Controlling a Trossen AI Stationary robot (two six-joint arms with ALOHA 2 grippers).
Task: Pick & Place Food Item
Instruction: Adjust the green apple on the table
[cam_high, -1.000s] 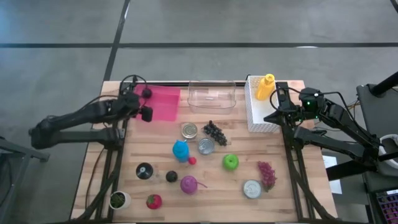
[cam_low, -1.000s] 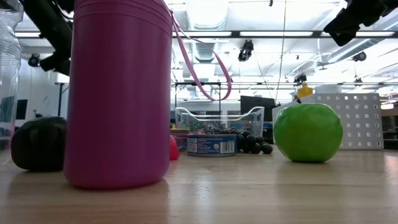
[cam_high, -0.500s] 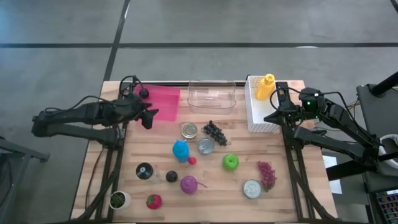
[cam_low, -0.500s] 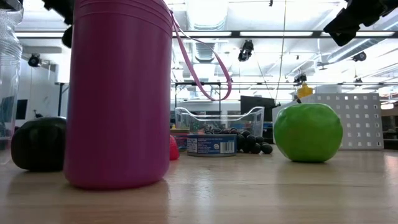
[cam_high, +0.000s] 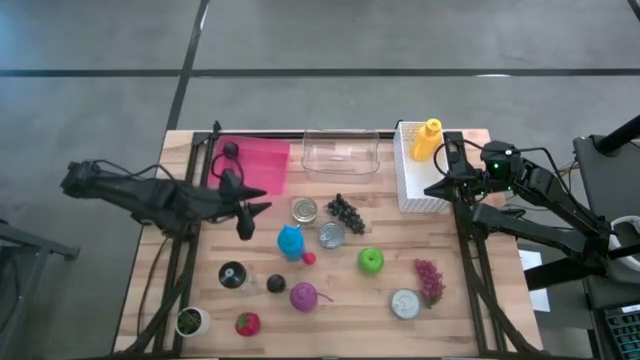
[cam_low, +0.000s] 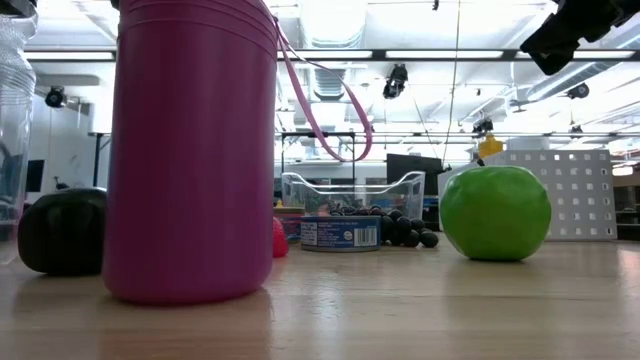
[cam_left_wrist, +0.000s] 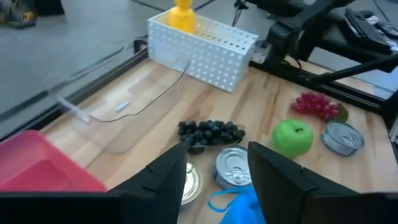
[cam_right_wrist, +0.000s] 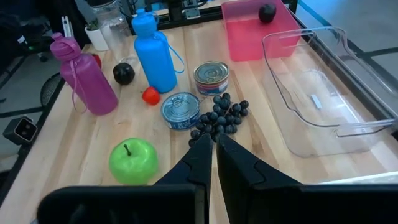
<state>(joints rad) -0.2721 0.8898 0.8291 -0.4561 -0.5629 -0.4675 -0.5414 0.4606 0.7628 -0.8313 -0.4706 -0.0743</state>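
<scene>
Having left a dark fruit (cam_high: 229, 149) in the pink tray (cam_high: 262, 165), the left pincer (cam_high: 254, 212), empty and half-open, has swung toward four o'clock, nearing the black grapes (cam_high: 345, 211).

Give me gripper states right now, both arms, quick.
left gripper: open, empty, hovering over the table left of the blue bottle.
right gripper: shut, holding nothing, by the white basket.
</scene>
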